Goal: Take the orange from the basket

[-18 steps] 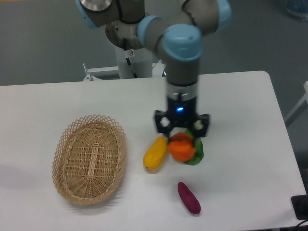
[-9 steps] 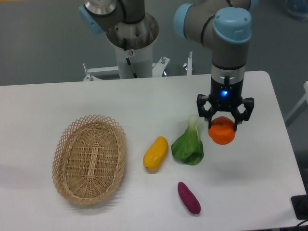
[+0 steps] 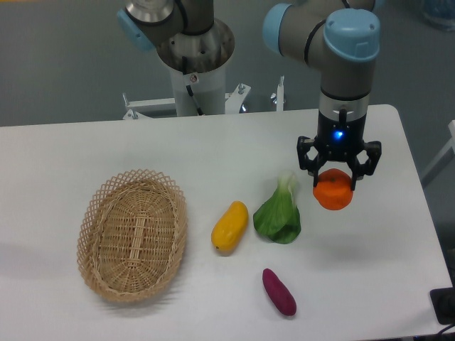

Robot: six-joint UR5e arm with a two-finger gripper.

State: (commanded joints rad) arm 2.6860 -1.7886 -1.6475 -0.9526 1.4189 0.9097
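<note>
— Where's the orange (image 3: 333, 194)?

— Clamped between the fingers of the gripper (image 3: 339, 172), over the right side of the table (image 3: 85, 149), just right of the leafy green (image 3: 278, 217) and well apart from the basket (image 3: 132, 234), which looks empty.

— So which step is this?

— I'd judge the pick done — the fruit is out and held. Next it only needs a steady grip or a gentle set-down
</note>
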